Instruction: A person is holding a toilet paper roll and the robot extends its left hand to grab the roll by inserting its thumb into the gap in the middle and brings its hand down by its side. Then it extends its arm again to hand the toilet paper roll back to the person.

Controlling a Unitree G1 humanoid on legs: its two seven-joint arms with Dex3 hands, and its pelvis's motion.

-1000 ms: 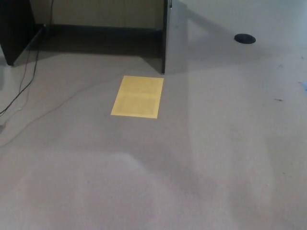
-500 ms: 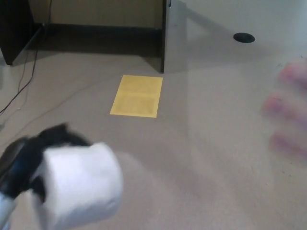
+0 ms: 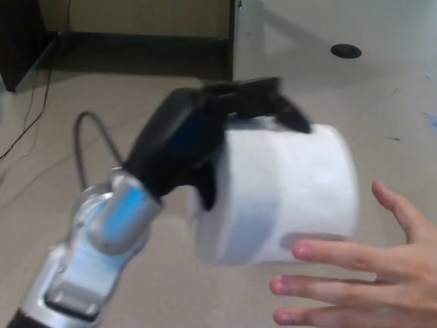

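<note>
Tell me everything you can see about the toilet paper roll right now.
The toilet paper roll is white, soft-looking and full, slightly blurred. It is held in the air, lying roughly sideways, by the left robot hand, whose black fingers wrap over its top. A person's open hand is just under its lower right edge, fingertips at or near it.

We see what looks like an office or lab: plain grey carpet point(image 3: 82, 102), a dark desk panel point(image 3: 234, 41) standing on it, loose cables point(image 3: 34, 116) trailing across the floor at left, and a round black floor port point(image 3: 345, 50) beyond.
</note>
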